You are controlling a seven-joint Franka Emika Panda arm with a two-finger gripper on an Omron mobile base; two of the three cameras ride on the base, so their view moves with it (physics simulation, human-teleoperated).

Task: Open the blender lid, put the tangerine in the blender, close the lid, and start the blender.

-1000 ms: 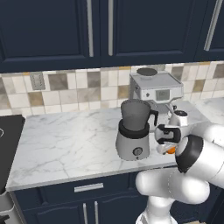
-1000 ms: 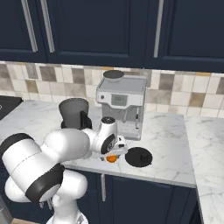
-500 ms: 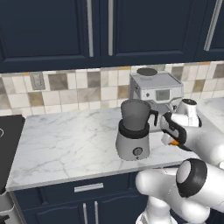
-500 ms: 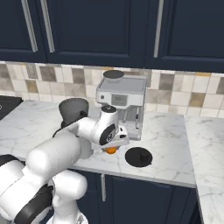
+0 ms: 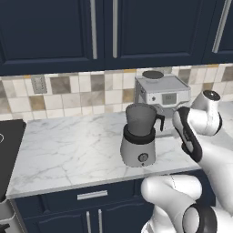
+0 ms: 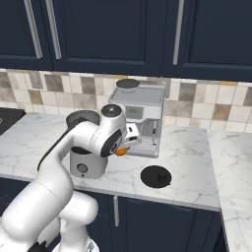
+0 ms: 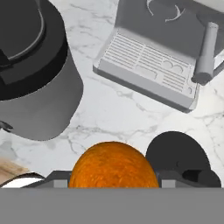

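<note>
Lifted since a second ago, the gripper (image 6: 123, 149) now hangs above the counter (image 6: 192, 162) between the blender (image 6: 86, 147) and the coffee machine (image 6: 138, 120), its fingers closed on the tangerine (image 7: 113, 166). In the right base view the fruit shows as an orange spot at the hand. The blender's jar stands open. The blender lid (image 6: 156, 176) lies flat on the counter, near and to the right of the blender.

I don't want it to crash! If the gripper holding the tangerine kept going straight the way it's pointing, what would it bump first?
Probably the bare marble counter, between the blender and the coffee machine. Depth is hard to judge.
</note>
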